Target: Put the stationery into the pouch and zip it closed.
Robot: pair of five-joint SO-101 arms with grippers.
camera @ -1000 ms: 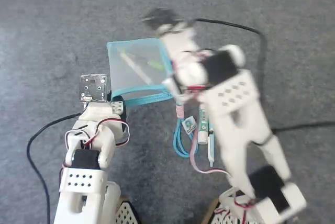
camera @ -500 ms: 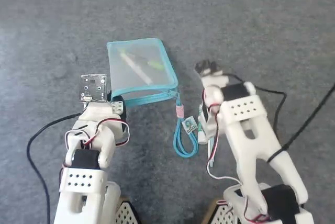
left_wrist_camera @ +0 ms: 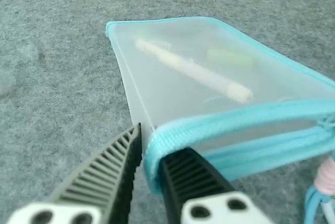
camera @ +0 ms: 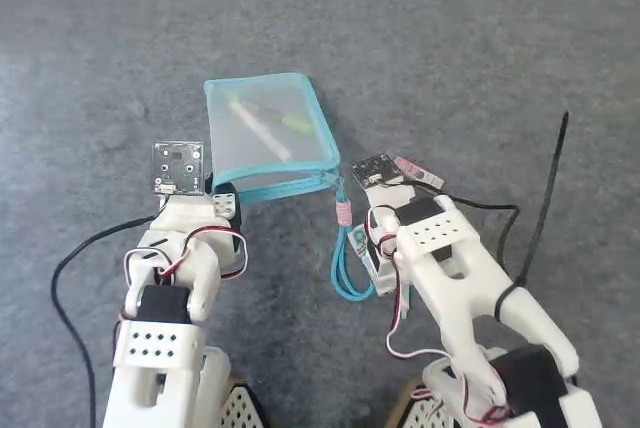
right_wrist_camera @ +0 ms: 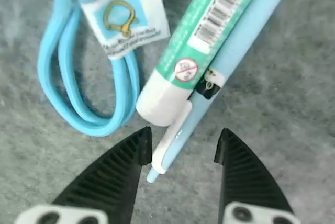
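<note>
The pouch (camera: 270, 133), clear with a teal zip edge, lies on the grey bench (camera: 500, 78) left of centre, its zip side facing near. The left pincer (left_wrist_camera: 152, 145) is pinching the pouch's near-left corner, with the teal zip tape caught between its two ribbed fingers. In the high view that left pincer (camera: 222, 196) sits at the same corner. In the left wrist view the two zip tapes stand apart along the near edge. Through the pouch wall show a cream pen (left_wrist_camera: 193, 69) lying slantwise and a green item (left_wrist_camera: 230, 56) beyond it.

From the pouch's near-right corner a pink bead (camera: 343, 213) leads to a blue cord loop (camera: 345, 268) lying on the bench, with a small tag (camera: 360, 240) on it. Just right of the loop, outside the pouch, a pale blue pen (right_wrist_camera: 246, 30) and a green-and-white tube (right_wrist_camera: 204, 35) lie side by side, touching.

The right pincer (right_wrist_camera: 184, 140) hangs over their near ends with its fingers spread. The pen's tip lies in the gap, close beside one finger; the tube's white end is just beyond the fingertips. In the high view the right arm covers most of the pen and tube
</note>
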